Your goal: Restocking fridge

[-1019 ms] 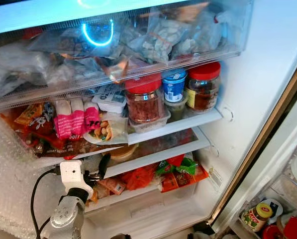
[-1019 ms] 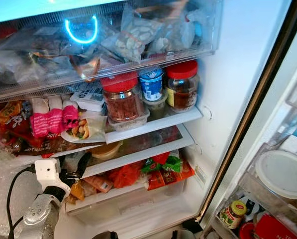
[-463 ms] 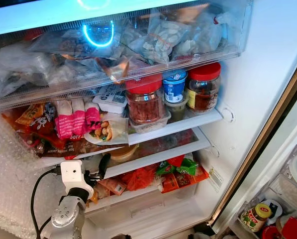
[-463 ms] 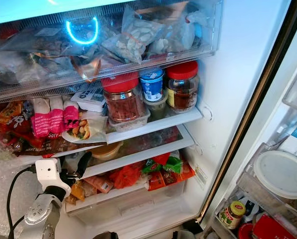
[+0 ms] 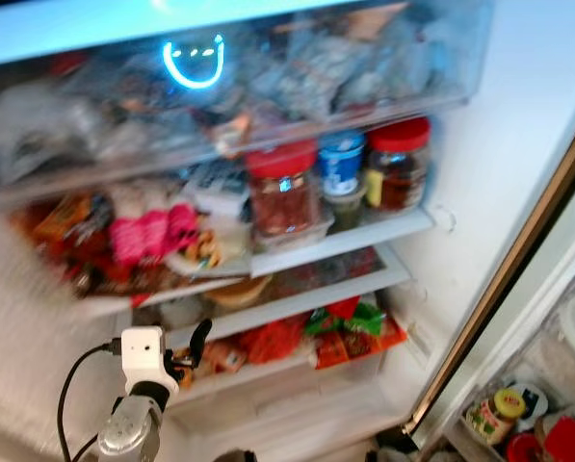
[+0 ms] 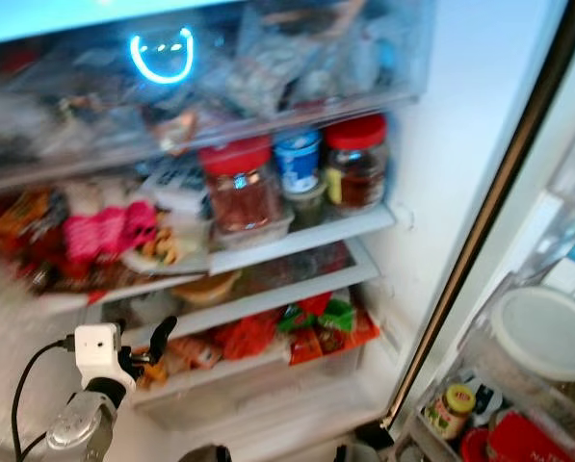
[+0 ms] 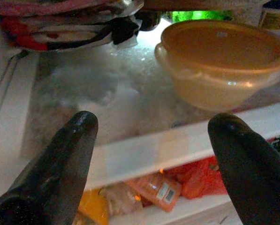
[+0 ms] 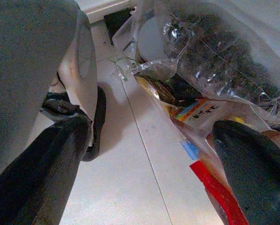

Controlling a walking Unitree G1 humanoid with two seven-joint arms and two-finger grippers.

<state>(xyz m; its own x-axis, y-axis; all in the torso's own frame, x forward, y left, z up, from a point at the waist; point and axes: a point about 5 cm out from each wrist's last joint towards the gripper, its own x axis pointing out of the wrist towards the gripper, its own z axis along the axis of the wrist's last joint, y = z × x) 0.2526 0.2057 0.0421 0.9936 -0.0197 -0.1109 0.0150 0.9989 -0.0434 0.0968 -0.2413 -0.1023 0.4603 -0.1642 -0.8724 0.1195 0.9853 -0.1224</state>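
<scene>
Fridge (image 5: 480, 164) shelves packed (blurred); left gripper (image 7: 154, 140) spread before lidded tub (image 7: 222, 61).

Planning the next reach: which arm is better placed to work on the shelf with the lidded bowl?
Left. Its pincer is raised at the fridge front, open and empty, aimed at the shelf edge beside the lidded bowl. The right pincer hangs low over bags near the floor.

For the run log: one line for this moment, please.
left gripper: open, empty | facing: tub on fridge shelf | right gripper: open
</scene>
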